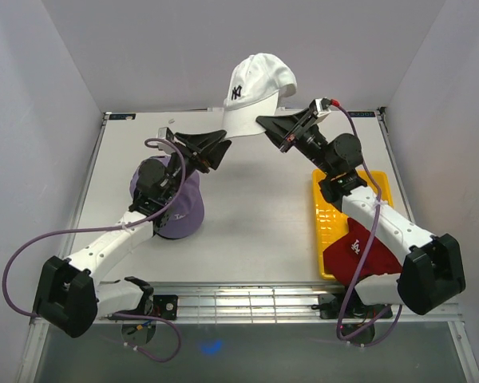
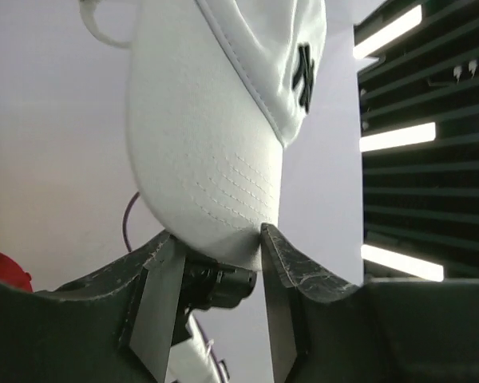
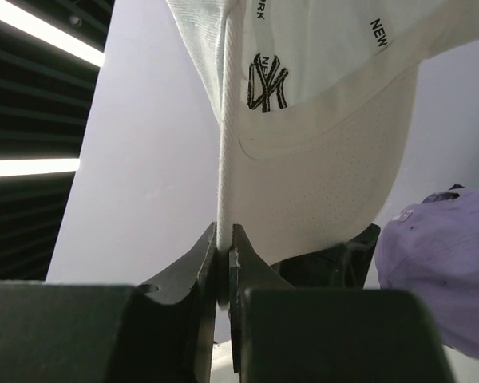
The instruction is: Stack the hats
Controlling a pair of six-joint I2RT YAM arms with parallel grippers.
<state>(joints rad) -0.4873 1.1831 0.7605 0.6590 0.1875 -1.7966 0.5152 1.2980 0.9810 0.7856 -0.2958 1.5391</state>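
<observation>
Grey bench point(image 1: 255, 223) below, yellow tray point(image 1: 323, 209) at 4 o'clock carrying the dark red cap point(image 1: 359, 257), lavender cap point(image 1: 189, 203) at 8 o'clock. Up at 12 o'clock the white NY cap point(image 1: 259, 84) hangs aloft: right pincer point(image 1: 263, 122) clamped tight on its edge, left pincer point(image 1: 225, 144) spread apart, brim loose between its jaws.

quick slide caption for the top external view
Right gripper pinches the white cap at its brim, left gripper open around it; lavender cap at left, dark red cap on yellow tray.
</observation>
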